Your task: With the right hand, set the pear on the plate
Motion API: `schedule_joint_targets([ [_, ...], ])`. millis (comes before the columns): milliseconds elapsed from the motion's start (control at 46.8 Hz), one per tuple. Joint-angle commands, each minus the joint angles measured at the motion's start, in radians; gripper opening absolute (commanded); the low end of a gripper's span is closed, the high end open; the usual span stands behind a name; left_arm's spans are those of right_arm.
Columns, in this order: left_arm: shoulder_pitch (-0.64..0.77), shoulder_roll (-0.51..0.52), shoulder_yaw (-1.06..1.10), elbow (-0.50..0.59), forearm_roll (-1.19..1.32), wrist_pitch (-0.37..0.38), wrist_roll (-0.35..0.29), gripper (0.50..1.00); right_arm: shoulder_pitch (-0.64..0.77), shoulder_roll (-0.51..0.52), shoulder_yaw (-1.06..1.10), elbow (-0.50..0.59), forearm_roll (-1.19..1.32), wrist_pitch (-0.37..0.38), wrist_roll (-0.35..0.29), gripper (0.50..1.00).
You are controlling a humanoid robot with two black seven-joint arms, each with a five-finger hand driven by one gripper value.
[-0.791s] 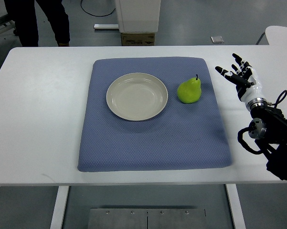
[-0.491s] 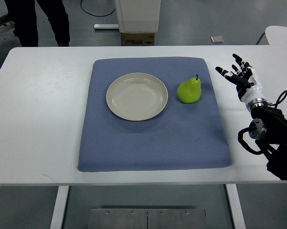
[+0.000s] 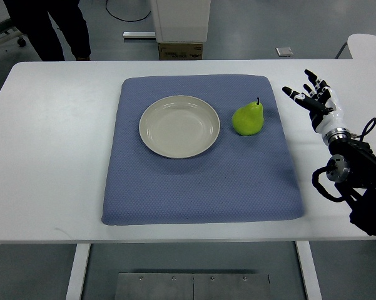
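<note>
White tabletop (image 3: 56,137) is filling most of the frame, with a grey shop floor running along the top edge behind it. A blue mat (image 3: 200,181) is lying across the table's middle, and on it, right of centre in the upper half of the frame, the green pear (image 3: 248,119) is standing upright, its dark stem pointing toward the top of the frame. Just beside it to the left, apart by a narrow strip of mat, the round cream plate (image 3: 179,126) is sitting empty.

Further out toward the right edge, the right hand (image 3: 316,103) is hovering over bare table beyond the mat's right border, near the pear but not touching it. Its fingers (image 3: 294,94) are spreading wide toward the fruit and gripping nothing. The left arm is not showing anywhere. A person's dark trouser legs (image 3: 47,25) are standing at the upper left, behind the table.

Judging from this layout, the main risk is the pear tipping: its rounded, tapered body could be nudged leftward by the leading fingertips before they close, pushing it against the plate's rim. A shallow pinch on the smooth skin could also let it slip during the lift.
</note>
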Motion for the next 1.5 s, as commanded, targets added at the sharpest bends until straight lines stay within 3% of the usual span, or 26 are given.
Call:
schedule_joint_targets([
  [0,0.000,0.000,0.000,0.000,0.000,0.000,0.000,1.000,0.003,-0.001,0.000,0.000,0.000,0.000,-0.001,1.000],
  [513,0.000,0.000,0.000,0.000,0.000,0.000,0.000,1.000,0.001,0.003,-0.008,0.002,0.000,0.000,0.002,1.000],
  [748,0.000,0.000,0.000,0.000,0.000,0.000,0.000,1.000,-0.006,0.000,-0.014,0.000,0.000,0.002,0.053,1.000],
  [1132,0.000,0.000,0.000,0.000,0.000,0.000,0.000,1.000,-0.006,-0.006,-0.038,0.004,-0.002,0.007,0.056,1.000],
  [1325,0.000,0.000,-0.001,0.000,0.000,0.000,0.000,1.000,-0.008,-0.038,-0.072,0.008,-0.002,0.085,0.065,1.000],
  [1474,0.000,0.000,0.000,0.000,0.000,0.000,0.000,1.000,-0.003,-0.055,-0.138,0.010,-0.005,0.100,0.132,1.000],
])
